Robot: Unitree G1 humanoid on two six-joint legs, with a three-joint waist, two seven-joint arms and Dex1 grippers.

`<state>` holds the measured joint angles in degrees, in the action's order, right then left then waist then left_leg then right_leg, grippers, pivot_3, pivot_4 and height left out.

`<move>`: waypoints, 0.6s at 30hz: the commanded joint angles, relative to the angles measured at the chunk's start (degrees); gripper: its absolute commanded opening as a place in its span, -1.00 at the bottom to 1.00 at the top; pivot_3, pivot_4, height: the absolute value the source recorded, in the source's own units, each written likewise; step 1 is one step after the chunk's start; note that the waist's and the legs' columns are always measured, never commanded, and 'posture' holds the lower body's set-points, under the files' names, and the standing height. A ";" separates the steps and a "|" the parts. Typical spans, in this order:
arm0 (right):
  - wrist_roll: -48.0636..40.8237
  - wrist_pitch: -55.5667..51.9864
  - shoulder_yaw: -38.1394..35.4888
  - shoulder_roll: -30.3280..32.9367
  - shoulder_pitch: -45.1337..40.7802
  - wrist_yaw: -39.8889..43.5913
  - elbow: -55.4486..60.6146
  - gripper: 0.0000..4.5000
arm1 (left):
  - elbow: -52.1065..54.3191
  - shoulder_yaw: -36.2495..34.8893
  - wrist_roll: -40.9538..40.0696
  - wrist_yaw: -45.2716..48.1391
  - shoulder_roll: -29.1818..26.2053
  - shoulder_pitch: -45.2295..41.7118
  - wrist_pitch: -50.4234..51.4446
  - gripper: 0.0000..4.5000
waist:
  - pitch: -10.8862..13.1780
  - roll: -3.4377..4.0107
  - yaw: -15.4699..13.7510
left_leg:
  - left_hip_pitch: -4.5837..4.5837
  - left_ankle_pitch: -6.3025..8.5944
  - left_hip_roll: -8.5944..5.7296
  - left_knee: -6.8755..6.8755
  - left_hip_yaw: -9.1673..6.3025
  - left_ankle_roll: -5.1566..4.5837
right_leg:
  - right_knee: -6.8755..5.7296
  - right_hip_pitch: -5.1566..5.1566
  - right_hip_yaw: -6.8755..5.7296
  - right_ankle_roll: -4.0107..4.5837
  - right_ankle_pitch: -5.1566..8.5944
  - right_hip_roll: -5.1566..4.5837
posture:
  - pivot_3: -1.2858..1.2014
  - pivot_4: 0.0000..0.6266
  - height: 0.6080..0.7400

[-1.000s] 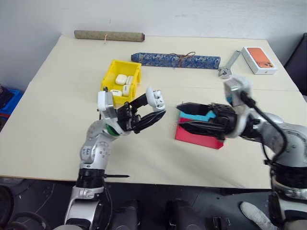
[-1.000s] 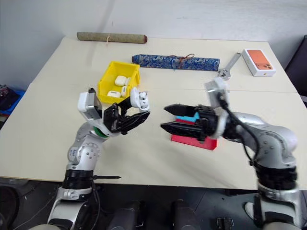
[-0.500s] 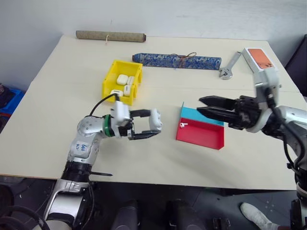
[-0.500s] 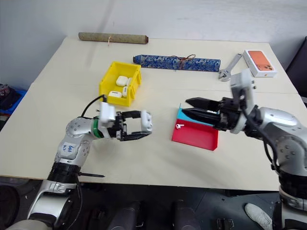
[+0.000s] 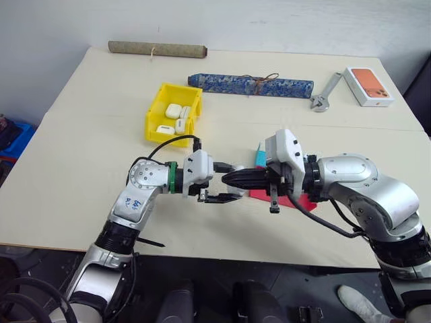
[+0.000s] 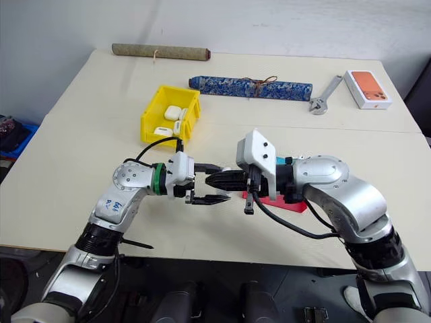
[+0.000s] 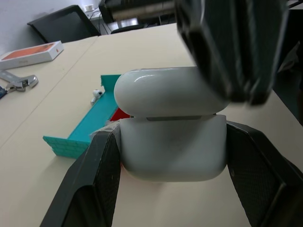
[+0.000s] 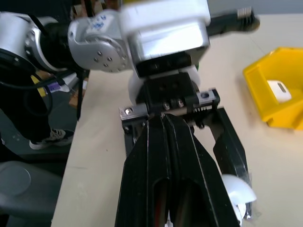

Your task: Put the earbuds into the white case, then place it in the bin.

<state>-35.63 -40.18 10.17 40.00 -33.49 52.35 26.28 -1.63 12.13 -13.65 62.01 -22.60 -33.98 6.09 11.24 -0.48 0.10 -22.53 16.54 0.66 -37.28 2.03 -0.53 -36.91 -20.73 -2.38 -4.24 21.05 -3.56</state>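
Left gripper (image 7: 170, 189) clamps the white case (image 7: 171, 125), seemingly upright, lid uppermost; right gripper (image 5: 229, 179) closed, empty.

The pale table (image 5: 81, 168) carries the bin (image 5: 173, 114), a wrench (image 5: 326, 92) and a red-and-blue tray (image 6: 279, 202).

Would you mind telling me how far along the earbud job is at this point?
Done: several white cases already lie in the yellow bin. In hand: the left gripper is shut on the white case, its lid slightly ajar, with the shut right gripper pressed at the lid. Left: one earbud lies in the red-and-blue tray; the held case is not yet in the bin.
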 commanded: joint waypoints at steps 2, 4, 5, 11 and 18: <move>1.73 2.09 -3.35 3.14 3.48 1.99 -1.68 -0.99 | 5.18 -3.28 -4.04 -0.78 -0.13 1.96 0.33 0.25 | 0.00 0.00 0.00 | 0.01 0.00 0.00 0.01 0.00 0.00 | -0.01 0.00 -0.01 0.00 0.00 0.00 | 0.03 -0.52 1.00; 1.77 3.86 -5.70 4.33 5.78 3.14 -2.63 -0.99 | 5.42 -3.75 -4.70 -0.43 -0.33 2.46 0.25 0.25 | 0.00 0.00 0.00 | 0.02 0.00 0.00 -0.02 -0.01 0.00 | 0.01 0.01 -0.02 0.00 0.00 0.00 | 0.03 -0.52 1.00; 0.51 4.59 -8.05 4.44 7.63 3.72 -2.90 -0.99 | 5.42 -4.28 -5.10 -0.18 -0.66 2.94 0.06 0.25 | 0.00 0.00 -0.01 | 0.03 0.00 0.00 -0.04 0.00 0.00 | 0.02 0.01 -0.02 0.00 0.00 0.00 | 0.03 -0.52 1.00; -5.34 7.64 -22.79 -0.53 19.29 -2.06 -0.09 -0.99 | 6.00 -11.82 -9.84 -4.62 -2.19 6.83 4.54 0.25 | 0.00 0.00 0.09 | 0.14 0.00 0.00 0.03 -0.04 0.01 | 0.01 0.14 -0.08 0.00 0.00 0.00 | 0.03 -0.52 1.00; 8.91 31.00 -29.08 -8.17 36.69 -5.82 5.53 -0.11 | 0.61 -23.33 -8.97 -23.80 -2.62 1.75 12.14 0.25 | 0.00 -0.04 -0.26 | 0.16 -0.04 0.00 -0.03 -0.11 0.06 | -0.04 0.14 -0.12 0.00 0.00 0.02 | 0.03 -0.52 1.00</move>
<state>-30.52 -16.44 -17.67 32.33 1.56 46.51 29.26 -1.10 -8.42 -22.81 43.12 -25.17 -30.40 17.58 11.24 -0.53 -0.16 -22.35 16.50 0.64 -37.30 1.95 -0.46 -36.96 -20.59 -2.46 -4.26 21.05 -3.55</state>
